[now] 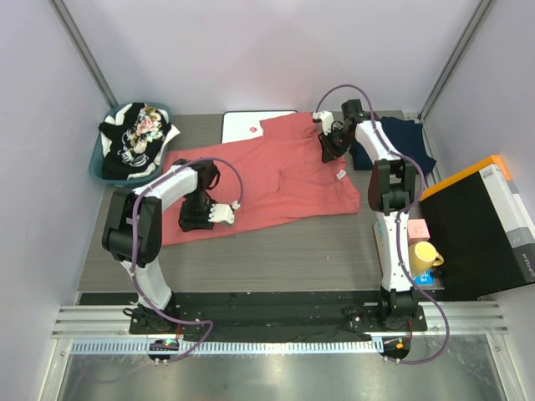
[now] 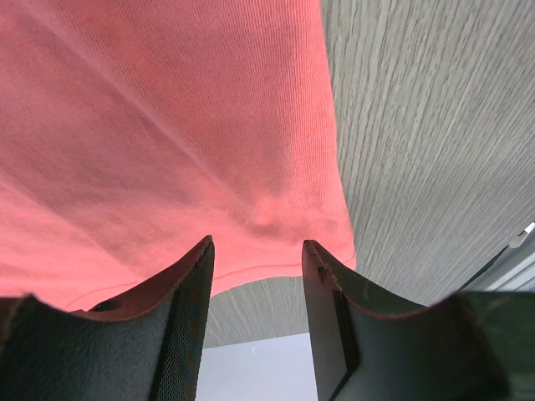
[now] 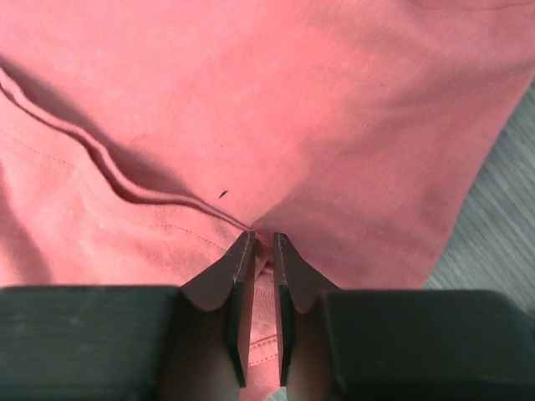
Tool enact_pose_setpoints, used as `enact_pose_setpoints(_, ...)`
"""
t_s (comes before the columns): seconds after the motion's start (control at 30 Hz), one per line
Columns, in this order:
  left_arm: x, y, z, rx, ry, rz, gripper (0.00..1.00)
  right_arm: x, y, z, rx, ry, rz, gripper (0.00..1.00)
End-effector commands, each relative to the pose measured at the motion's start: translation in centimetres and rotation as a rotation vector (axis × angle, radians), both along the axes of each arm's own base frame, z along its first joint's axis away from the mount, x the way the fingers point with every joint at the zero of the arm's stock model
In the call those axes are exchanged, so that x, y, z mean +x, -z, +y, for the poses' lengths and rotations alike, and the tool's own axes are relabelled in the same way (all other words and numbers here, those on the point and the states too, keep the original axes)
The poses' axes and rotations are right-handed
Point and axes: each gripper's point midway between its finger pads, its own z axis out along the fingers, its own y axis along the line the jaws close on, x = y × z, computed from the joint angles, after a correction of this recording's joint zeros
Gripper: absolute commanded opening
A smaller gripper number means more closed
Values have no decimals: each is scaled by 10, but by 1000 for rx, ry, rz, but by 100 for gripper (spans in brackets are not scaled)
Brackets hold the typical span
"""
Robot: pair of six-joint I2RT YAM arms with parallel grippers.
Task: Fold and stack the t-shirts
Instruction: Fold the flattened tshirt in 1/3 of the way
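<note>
Cloth as light and limp as the salmon t-shirt (image 1: 276, 171), spread across the middle of the table (image 1: 334, 251), will likely crease wherever it is tugged, so hems and corners are the places to take it. The right gripper (image 3: 259, 244) pinches a small ridge of it at the far right edge, perhaps by a seam, though the close view leaves that unsure. The left gripper (image 2: 257, 251) hangs with jaws spread over the near-left hem, holding nothing.
</note>
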Motion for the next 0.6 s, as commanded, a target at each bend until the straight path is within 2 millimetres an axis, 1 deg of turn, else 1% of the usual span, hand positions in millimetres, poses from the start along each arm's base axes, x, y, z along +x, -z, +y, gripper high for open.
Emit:
enact_pose_setpoints(0.0, 6, -3, -5, -12, -5, -8, 47, 1, -33, -2, -28, -32, -94, 12)
enact_pose_setpoints(0.07, 5, 0, -7, -11, -5, -8, 47, -2, -30, -3, -37, -35, -89, 8)
enact_pose_setpoints(0.1, 8, 3, -8, -14, -11, -20, 47, -2, -28, -5, -50, -37, -91, 4)
enact_pose_setpoints(0.17, 8, 6, -8, -13, -15, -23, 46, 1, -28, -7, -63, -30, -99, 2)
enact_pose_setpoints(0.2, 11, 9, -9, -13, -16, -34, 46, 5, -30, -8, -68, -26, -118, 1)
enact_pose_setpoints(0.33, 10, 13, -9, -5, -19, -30, 45, 18, -43, -10, -79, -11, -182, 1)
enact_pose_setpoints(0.43, 8, 16, -9, -1, -17, -24, 45, 29, -57, -10, -80, -5, -241, 1)
enact_pose_setpoints(0.57, 9, 16, -14, -5, -19, -32, 45, 37, -72, -4, -75, -10, -301, 1)
